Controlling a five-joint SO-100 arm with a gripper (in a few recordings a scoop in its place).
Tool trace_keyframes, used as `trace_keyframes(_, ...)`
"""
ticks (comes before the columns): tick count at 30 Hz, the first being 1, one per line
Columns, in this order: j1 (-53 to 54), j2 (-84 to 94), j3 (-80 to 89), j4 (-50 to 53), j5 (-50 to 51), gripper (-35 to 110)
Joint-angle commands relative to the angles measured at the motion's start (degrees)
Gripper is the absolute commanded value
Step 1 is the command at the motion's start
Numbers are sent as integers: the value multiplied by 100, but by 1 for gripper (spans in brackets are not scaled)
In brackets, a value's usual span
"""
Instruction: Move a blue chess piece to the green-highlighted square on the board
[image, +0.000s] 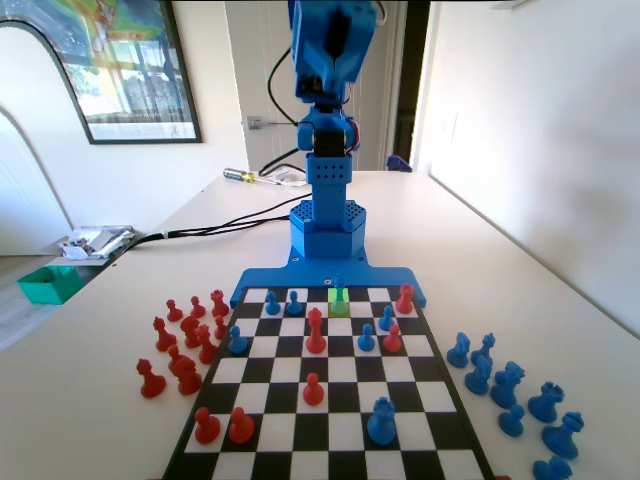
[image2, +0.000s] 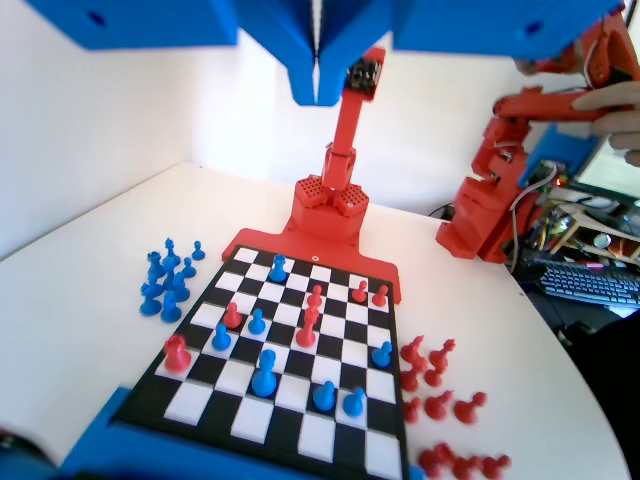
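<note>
The white worktop (image: 520, 260) spans both views, and the board (image: 330, 400) lies at lower centre of the fixed view, its blue edge at the far end under the arm's base. Captured red pieces (image: 185, 345) cluster off the board at lower left of that view, captured blue pieces (image: 515, 390) at lower right. The green-highlighted square (image: 339, 303) sits in the far row, just right of centre. The blue chess piece (image: 338, 290) stands upright on it. In the wrist view the claw (image2: 316, 75) hangs at top centre, high above the board, its jaws pressed together with nothing between them.
</note>
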Motion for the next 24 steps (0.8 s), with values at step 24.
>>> trace_keyframes(24, -114, -5326, -896, -756, -3674, 3)
